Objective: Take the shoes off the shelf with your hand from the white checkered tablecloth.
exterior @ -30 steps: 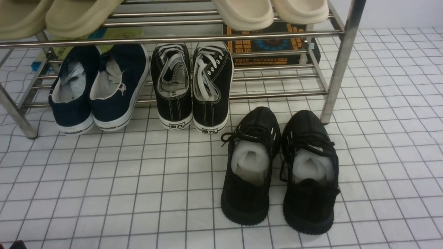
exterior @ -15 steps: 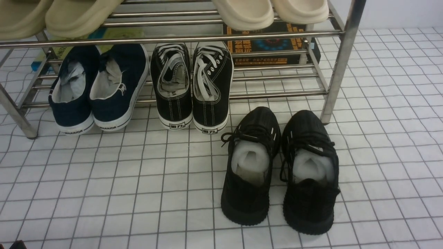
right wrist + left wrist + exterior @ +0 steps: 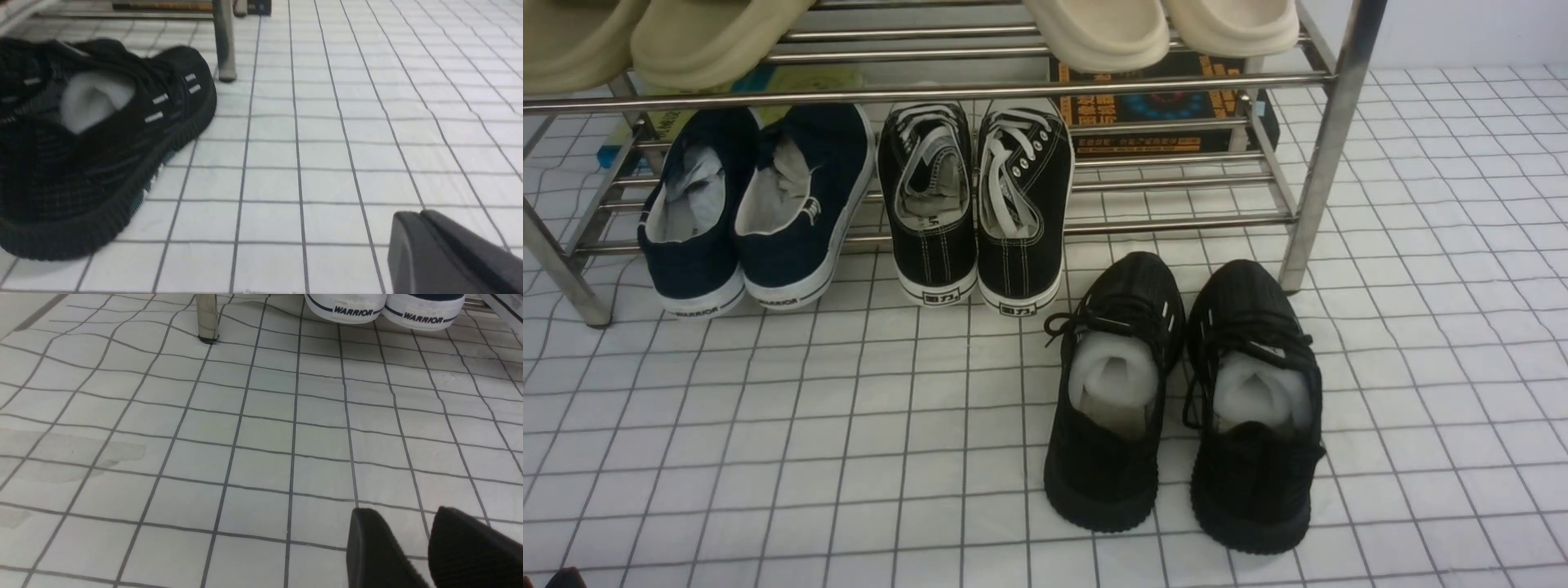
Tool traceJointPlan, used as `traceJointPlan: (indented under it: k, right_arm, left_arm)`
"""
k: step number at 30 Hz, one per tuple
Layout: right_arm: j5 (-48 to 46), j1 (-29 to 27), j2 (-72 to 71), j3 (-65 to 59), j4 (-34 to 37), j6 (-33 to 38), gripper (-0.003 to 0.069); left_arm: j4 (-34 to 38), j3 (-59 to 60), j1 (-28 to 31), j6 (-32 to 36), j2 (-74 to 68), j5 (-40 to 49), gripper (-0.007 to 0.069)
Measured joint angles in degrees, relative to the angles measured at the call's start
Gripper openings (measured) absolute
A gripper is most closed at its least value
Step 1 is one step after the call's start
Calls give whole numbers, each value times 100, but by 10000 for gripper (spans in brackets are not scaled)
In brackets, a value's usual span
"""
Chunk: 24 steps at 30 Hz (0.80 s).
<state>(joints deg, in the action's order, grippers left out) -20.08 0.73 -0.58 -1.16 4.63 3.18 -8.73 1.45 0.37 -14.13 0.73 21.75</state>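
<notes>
The pair of all-black knit shoes (image 3: 1184,400) with white paper stuffing stands side by side on the white checkered tablecloth (image 3: 768,425), in front of the right end of the steel shelf (image 3: 1327,147). One of them also shows in the right wrist view (image 3: 94,139), off to the side of my right gripper (image 3: 421,214), which is shut and empty low over the cloth. My left gripper (image 3: 402,512) is open and empty over bare cloth, well short of the shelf leg (image 3: 207,316). Only the tips of my left gripper show in the front view, at the bottom left corner.
On the shelf's lower tier sit navy slip-ons (image 3: 752,204) and black canvas sneakers with white laces (image 3: 976,200). Beige slippers (image 3: 1160,28) lie on the top tier. A dark box (image 3: 1168,106) lies behind the shelf.
</notes>
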Motion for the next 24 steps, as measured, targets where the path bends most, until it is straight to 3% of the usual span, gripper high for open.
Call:
traceJointPlan:
  k: [24]
  right_arm:
    - [-211,-49,-4,30,-58,-11,40]
  left_arm:
    - [0,0,0,0,0,0,239]
